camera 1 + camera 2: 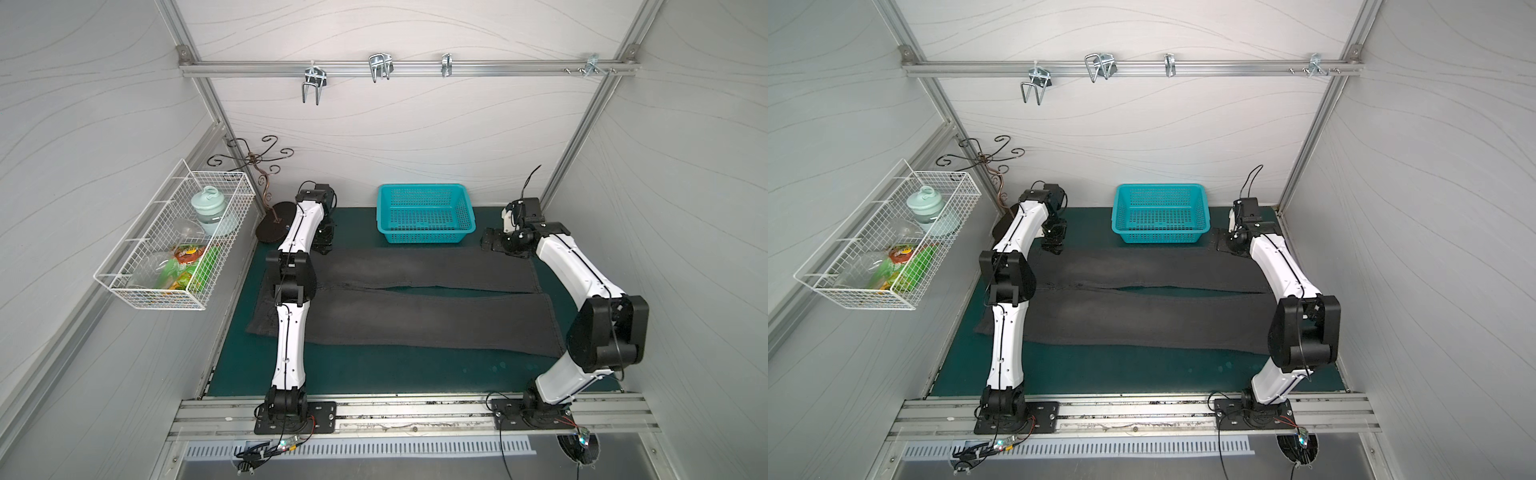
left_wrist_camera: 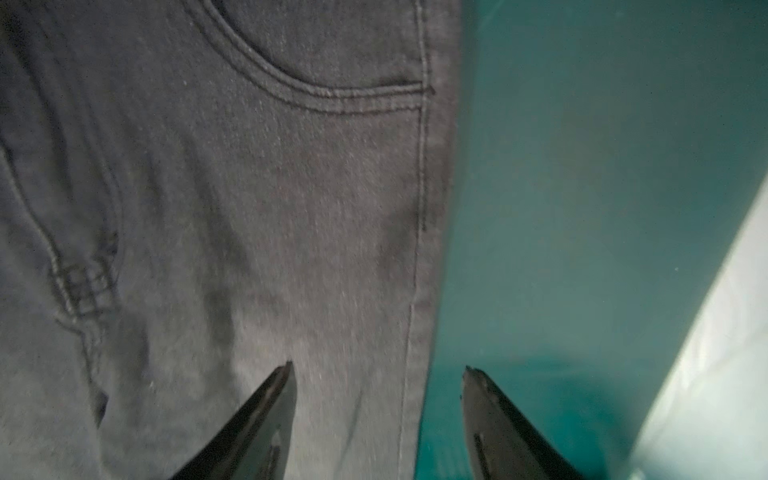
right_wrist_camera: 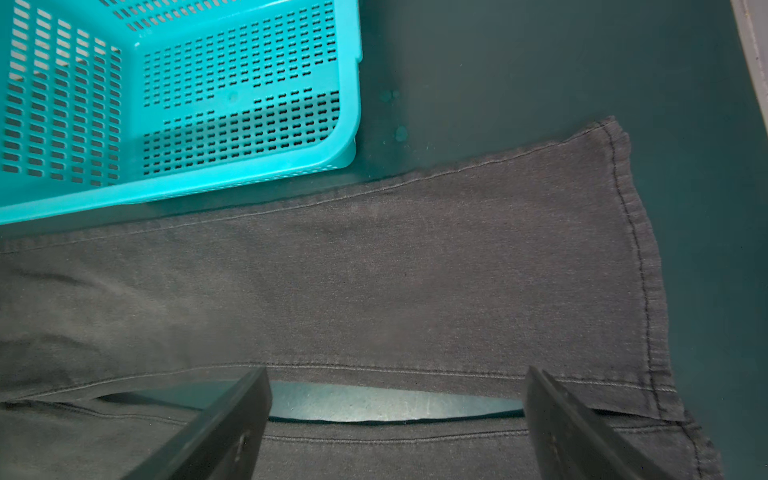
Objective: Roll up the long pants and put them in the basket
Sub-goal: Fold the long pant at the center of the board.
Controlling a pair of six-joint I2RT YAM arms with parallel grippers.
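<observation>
The long pants [image 1: 415,316] [image 1: 1142,316] are dark charcoal-grey and lie flat on the green mat [image 1: 374,374], waist to the left and both legs running right. My left gripper [image 1: 322,246] [image 2: 378,368] is low at the far edge of the waist end and open. One of its fingers [image 2: 270,399] is over the fabric [image 2: 249,208] by the stitched pocket, the other over bare mat. My right gripper [image 1: 492,243] [image 3: 397,374] is open wide above the leg ends [image 3: 415,282] near the hems and holds nothing.
A teal plastic basket [image 1: 426,237] [image 3: 166,191] stands just behind the far leg. A white wire basket [image 1: 153,304] with packets and a jar hangs on the left wall. A metal hook stand [image 1: 272,227] is in the far left corner.
</observation>
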